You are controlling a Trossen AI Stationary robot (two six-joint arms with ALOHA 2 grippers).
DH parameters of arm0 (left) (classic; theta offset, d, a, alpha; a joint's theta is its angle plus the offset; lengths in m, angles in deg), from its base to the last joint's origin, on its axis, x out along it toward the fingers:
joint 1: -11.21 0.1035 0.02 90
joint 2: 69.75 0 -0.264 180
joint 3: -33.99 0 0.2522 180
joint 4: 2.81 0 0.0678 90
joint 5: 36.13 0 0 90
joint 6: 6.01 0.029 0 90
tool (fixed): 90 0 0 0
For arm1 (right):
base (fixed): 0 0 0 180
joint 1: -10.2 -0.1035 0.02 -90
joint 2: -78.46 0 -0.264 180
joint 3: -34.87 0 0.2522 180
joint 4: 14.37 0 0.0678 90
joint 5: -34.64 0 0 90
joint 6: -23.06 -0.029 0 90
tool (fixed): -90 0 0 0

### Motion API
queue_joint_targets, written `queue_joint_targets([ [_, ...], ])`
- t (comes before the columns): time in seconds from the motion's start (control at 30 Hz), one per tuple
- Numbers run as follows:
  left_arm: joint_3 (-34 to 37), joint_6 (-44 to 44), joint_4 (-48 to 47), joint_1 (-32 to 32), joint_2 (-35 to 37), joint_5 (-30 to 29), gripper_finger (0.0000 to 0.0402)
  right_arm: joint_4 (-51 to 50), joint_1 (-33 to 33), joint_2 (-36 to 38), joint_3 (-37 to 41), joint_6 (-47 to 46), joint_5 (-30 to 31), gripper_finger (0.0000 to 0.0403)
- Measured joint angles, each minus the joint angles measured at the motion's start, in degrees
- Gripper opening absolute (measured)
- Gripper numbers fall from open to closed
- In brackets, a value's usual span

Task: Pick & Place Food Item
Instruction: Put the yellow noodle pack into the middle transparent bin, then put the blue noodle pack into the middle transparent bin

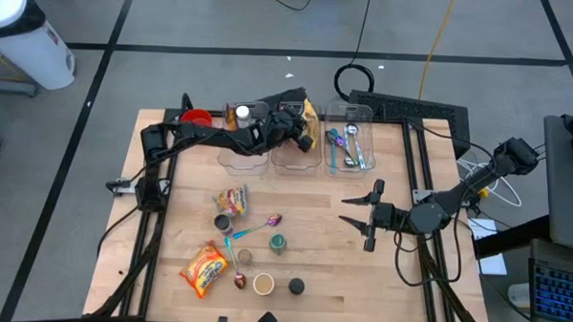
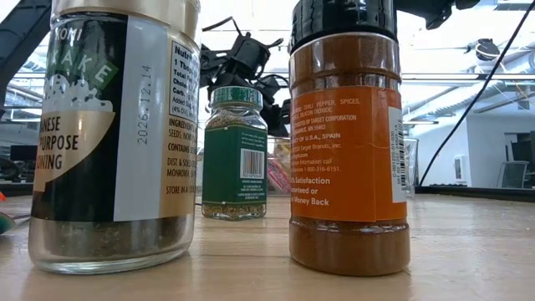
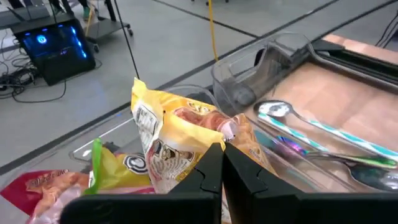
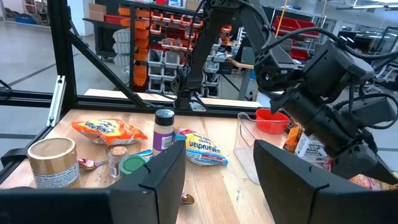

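Three clear bins (image 1: pixel 296 140) sit in a row along the table's far edge, around 12 o'clock from table centre. Nearer ground first.

At the near edge, about 6 o'clock in the high view: a tan-lidded jar (image 1: pixel 263 284), a dark-capped jar (image 1: pixel 296 287), and a green-lidded spice jar (image 1: pixel 278 242) just beyond them. In the low view these loom close: a seasoning jar (image 2: pixel 117 134), an orange spice bottle (image 2: pixel 347 138), with the green-lidded jar between and behind.

At 7 o'clock, an orange snack bag (image 1: pixel 204 268) lies flat on the wooden table (image 1: pixel 387 279). Toward 9 o'clock of centre, a second snack packet (image 1: pixel 233 199) lies beside a small tin (image 1: pixel 223 223). A spoon with a teal handle (image 1: pixel 255 227) rests between the packet and the green jar.

Right gripper (image 1: pixel 361 209) at 3 o'clock, hovering high over bare wood, fingers parted and holding nothing.

Far row: left gripper (image 3: pixel 221 177) is over the middle bin, jaws pinched shut on a yellow snack bag (image 3: pixel 180 140), the task's item, which hangs upright at the bin. The right-hand bin holds spoons (image 1: pixel 349 149). A red bowl (image 1: pixel 196 118) sits at 11 o'clock beside the left bin.
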State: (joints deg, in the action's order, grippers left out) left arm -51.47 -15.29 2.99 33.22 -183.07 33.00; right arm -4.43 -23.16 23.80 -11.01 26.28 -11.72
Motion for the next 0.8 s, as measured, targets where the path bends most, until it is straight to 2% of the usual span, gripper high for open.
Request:
queue_joint_targets([
  [0.4,0.00,-0.15,-4.57,-0.78,0.12,0.06,0.0023,0.02,0.01,0.00,0.00,-0.02,0.00,0.0179],
  [0.5,0.02,0.76,-4.89,-0.78,1.62,4.43,0.0034,-0.01,0.02,0.00,0.00,-0.02,0.00,0.0182],
  [0.6,0.01,1.66,-5.12,-0.81,3.69,7.45,0.0070,-0.01,0.01,0.00,0.00,-0.02,0.00,0.0186],
  [0.8,0.02,1.49,-11.88,-0.76,11.03,7.09,0.0179,-0.44,0.02,0.00,0.00,-0.13,0.00,0.0189],
])
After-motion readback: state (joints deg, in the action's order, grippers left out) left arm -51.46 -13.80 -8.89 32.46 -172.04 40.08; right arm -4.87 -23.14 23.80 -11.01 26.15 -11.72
